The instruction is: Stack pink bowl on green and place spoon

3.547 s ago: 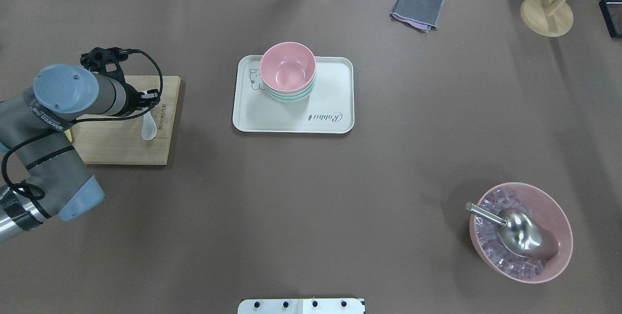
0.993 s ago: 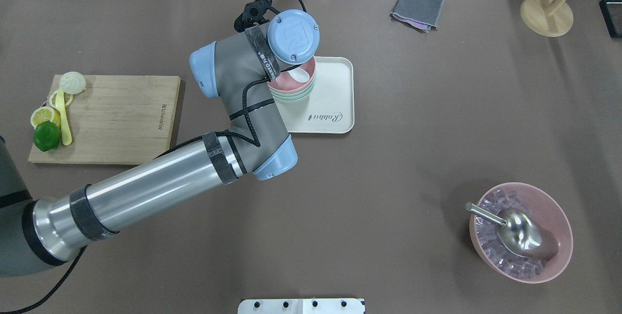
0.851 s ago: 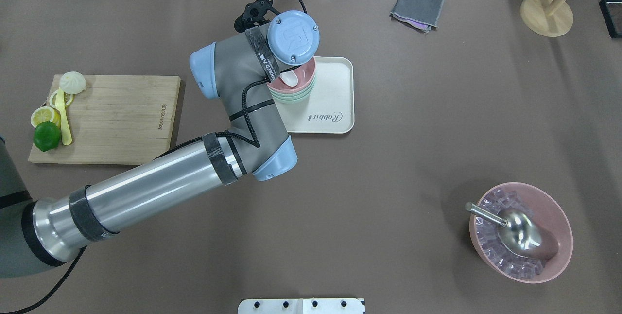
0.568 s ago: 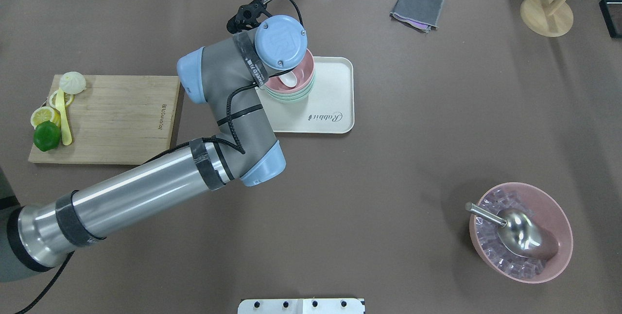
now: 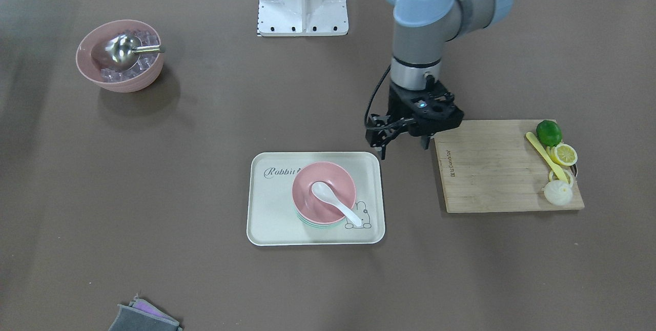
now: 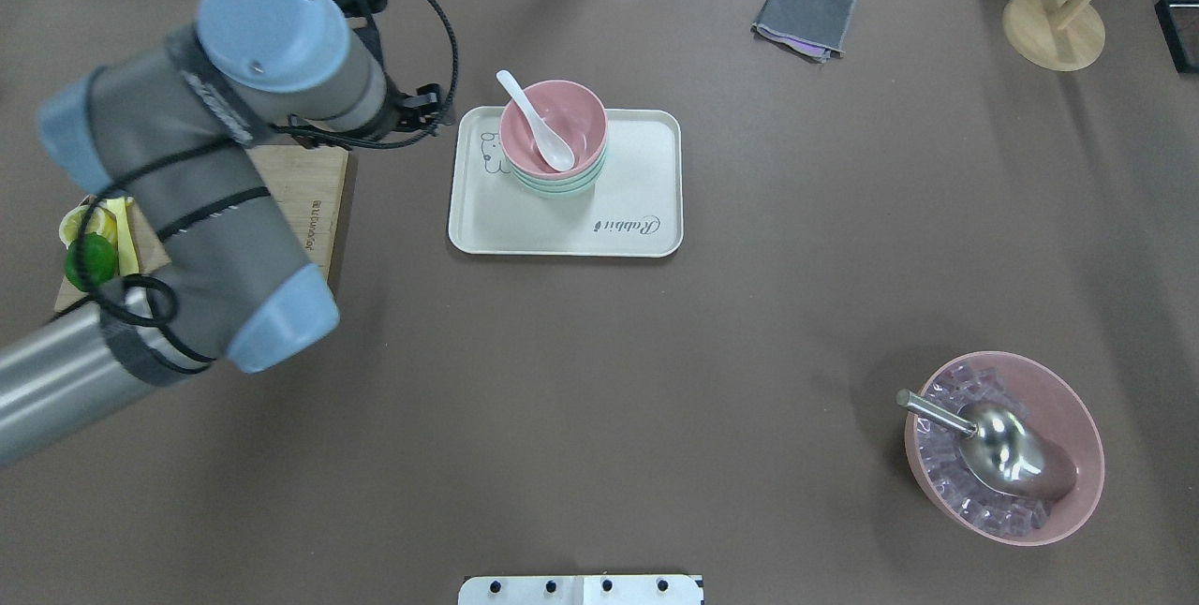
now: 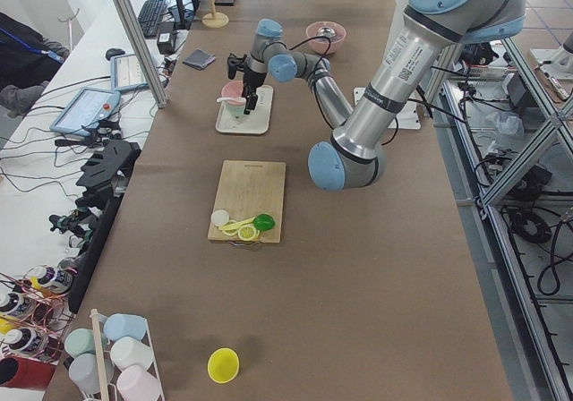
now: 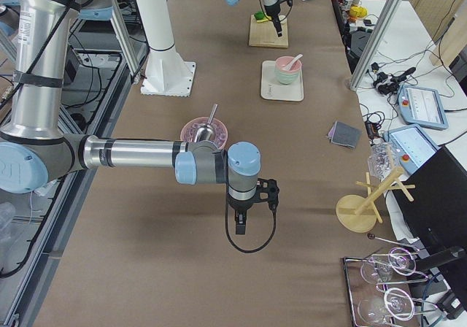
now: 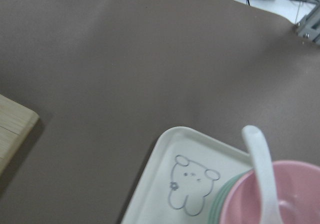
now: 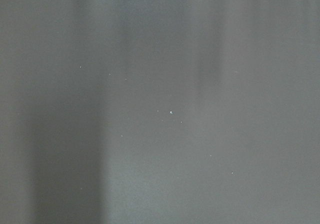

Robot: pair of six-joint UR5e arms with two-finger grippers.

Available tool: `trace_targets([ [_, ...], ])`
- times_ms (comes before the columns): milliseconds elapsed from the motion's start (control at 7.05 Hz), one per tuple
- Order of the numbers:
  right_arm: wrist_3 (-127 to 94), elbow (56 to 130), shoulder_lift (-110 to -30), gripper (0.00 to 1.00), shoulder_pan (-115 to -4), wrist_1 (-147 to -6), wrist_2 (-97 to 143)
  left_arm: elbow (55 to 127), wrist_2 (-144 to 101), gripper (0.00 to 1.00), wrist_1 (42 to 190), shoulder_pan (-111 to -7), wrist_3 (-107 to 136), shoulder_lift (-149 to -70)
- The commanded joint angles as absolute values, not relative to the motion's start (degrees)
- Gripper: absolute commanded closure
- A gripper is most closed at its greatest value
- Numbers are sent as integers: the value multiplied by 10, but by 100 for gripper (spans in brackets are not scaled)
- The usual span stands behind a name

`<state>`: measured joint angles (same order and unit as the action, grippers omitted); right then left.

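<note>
The pink bowl (image 6: 573, 121) sits nested on the green bowl (image 6: 553, 189) on the white tray (image 6: 562, 235). The white spoon (image 6: 537, 121) lies in the pink bowl, its handle sticking out over the rim. In the front view the spoon (image 5: 334, 203) rests in the pink bowl (image 5: 333, 176). My left gripper (image 5: 404, 149) is open and empty, hovering between the tray and the cutting board, apart from the bowls. The left wrist view shows the spoon (image 9: 262, 169) and the tray's corner (image 9: 170, 134). My right gripper (image 8: 241, 225) shows only in the exterior right view; it is empty, but I cannot tell whether it is open or closed.
A wooden cutting board (image 5: 492, 167) with a lime, lemon slices, a yellow knife and an onion half lies next to my left gripper. A large pink bowl (image 6: 1077, 418) of ice cubes with a metal scoop stands near right. A grey cloth (image 6: 804, 15) and a wooden stand (image 6: 1054, 24) are at the far edge.
My left arm carried the spoon from the cutting board to the pink bowl, let it go, then drew back left. The spoon now lies in the bowl.
</note>
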<state>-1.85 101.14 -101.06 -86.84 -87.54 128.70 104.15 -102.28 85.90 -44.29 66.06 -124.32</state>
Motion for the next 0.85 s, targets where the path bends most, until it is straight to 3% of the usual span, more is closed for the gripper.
trace_targets([
  [0,-18,1008,-1012,0,-868,-875,1285,1087,-1112,1,821,-537,411,-1161],
  [284,-18,1007,-1015,0,-868,-875,1285,1060,-1193,1,820,-677,103,-1087],
  [709,-18,1003,-1016,0,-868,-875,1283,921,-1266,1,822,-875,-204,-1052],
])
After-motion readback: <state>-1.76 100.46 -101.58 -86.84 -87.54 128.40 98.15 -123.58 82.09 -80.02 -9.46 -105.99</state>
